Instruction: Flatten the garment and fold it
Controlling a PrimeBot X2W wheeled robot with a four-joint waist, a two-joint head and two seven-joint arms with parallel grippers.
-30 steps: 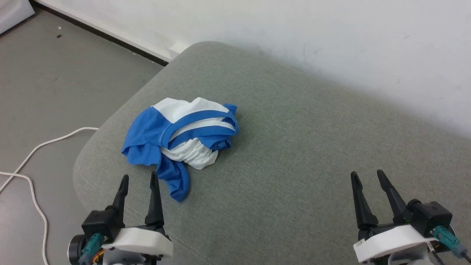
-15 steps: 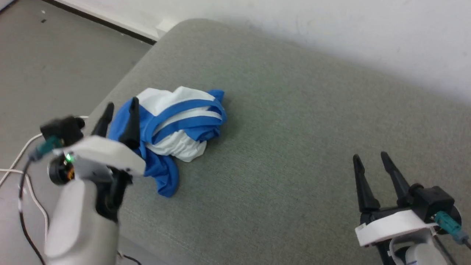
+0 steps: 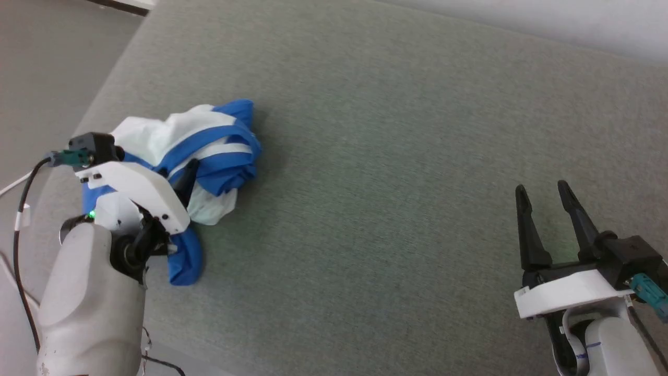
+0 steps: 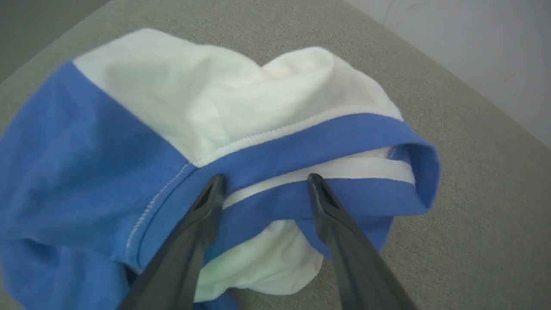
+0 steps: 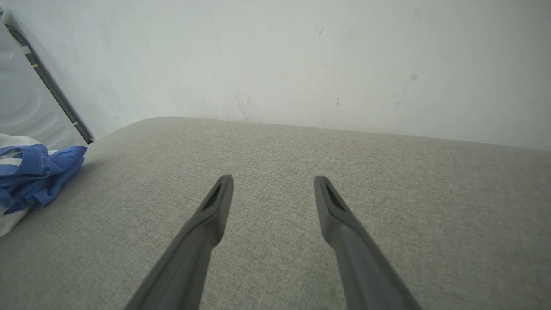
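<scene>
Garment: the garment [image 3: 209,138] [image 4: 206,99] lies crumpled in a heap on the far-left part of the grey cushion [image 3: 391,156], near its left edge. White cloth is on top, the blue neckband [image 4: 327,137] loops across it, and a blue sleeve [image 3: 185,263] trails to the near side.
Left arm: the pale forearm [image 3: 88,303] rises from the near-left corner. The wrist is bent, so the tool points down onto the heap.
Left gripper: the left gripper [image 4: 266,177] has its two dark fingers [image 4: 189,241] spread apart, with the tips at the neckband. I cannot tell whether they touch the cloth.
Right arm: it sits low at the near right, pointing toward the far wall [image 5: 301,64].
Right gripper: the right gripper [image 3: 541,185] [image 5: 273,177] has its fingers apart over bare cushion, well apart from the garment.
Surroundings: grey floor [image 3: 42,62] lies left of the cushion.
</scene>
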